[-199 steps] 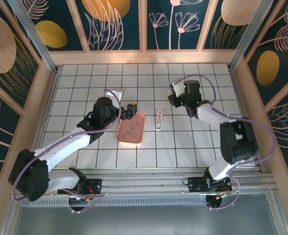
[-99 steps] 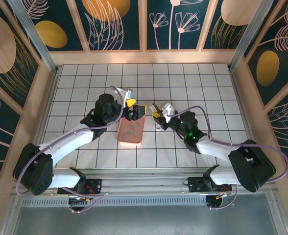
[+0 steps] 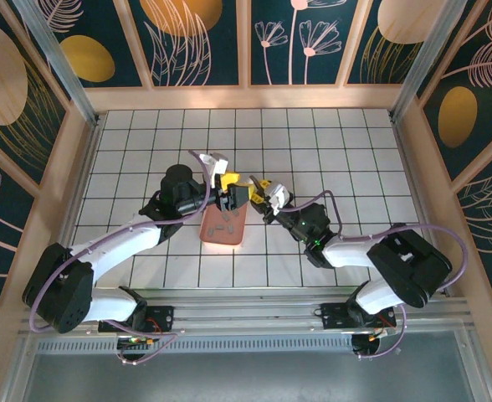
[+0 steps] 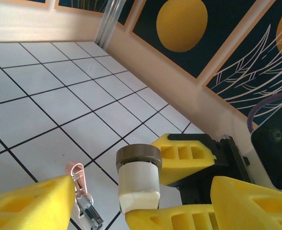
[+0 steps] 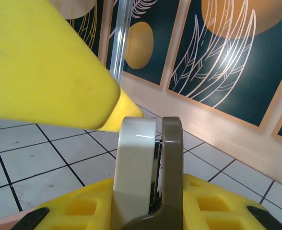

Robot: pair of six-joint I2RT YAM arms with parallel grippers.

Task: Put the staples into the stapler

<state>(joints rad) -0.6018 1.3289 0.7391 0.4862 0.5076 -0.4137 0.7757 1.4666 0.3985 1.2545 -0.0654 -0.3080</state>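
Note:
The stapler [image 5: 148,167], white on one side and taupe on the other with metal between, stands upright in my right gripper [image 5: 148,213], which is shut on it. It hangs above the tiles near the middle. My left gripper [image 4: 141,203] is open, one yellow finger [image 4: 30,203] on each side of the stapler [image 4: 138,179], with a gap on the left side. Over the table the two grippers meet, left gripper [image 3: 236,191] facing right gripper [image 3: 267,194]. The staples [image 3: 227,224], several small grey strips, lie on a salmon tray [image 3: 215,240] just below the left gripper.
A small pink and metal tool [image 4: 78,175] lies on the tiles under the grippers. White tiled floor [image 3: 355,142] stretches to the back and right, bounded by wooden walls [image 3: 246,96]. Both arms reach in from the near edge.
The right arm has swung from the back right to the middle, bringing the stapler up to the left gripper. The left gripper has shifted slightly right and its jaws have narrowed.

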